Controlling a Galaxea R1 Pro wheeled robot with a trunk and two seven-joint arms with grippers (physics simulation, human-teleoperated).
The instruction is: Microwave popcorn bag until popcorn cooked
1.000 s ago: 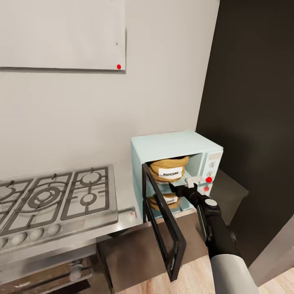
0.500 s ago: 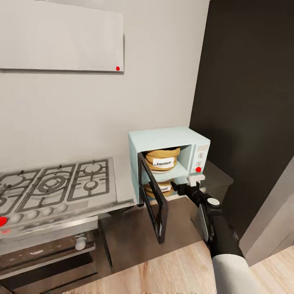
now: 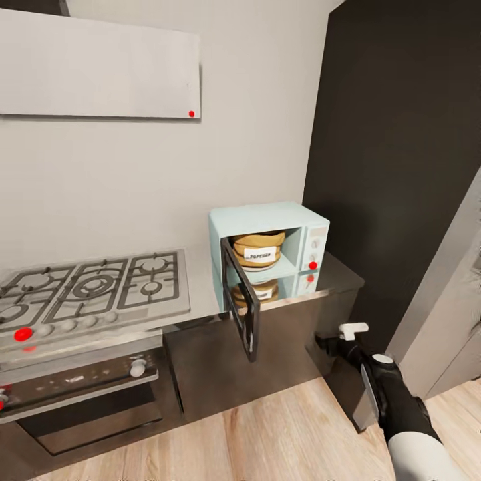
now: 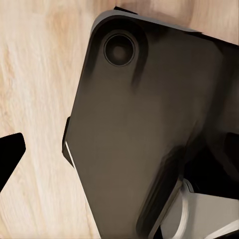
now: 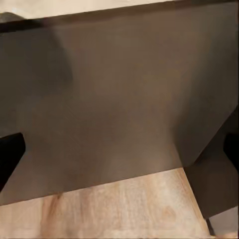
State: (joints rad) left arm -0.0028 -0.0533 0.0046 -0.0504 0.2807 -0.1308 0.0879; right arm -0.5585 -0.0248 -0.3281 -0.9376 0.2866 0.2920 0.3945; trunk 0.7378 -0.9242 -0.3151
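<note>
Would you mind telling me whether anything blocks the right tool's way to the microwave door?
Nothing visible does. The right tool hangs in open space before the dark cabinet fronts, below the countertop. The microwave door stands open, popcorn bag already inside.

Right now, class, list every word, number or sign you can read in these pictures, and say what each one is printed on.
"POPCORN": on the white label of the popcorn bag inside the open microwave; small but legible.
Label on the bag's reflection in the countertop: too blurred to read.
Microwave side panel: knobs and a red dot, with no readable text.
Stove and oven: no readable markings.
</note>
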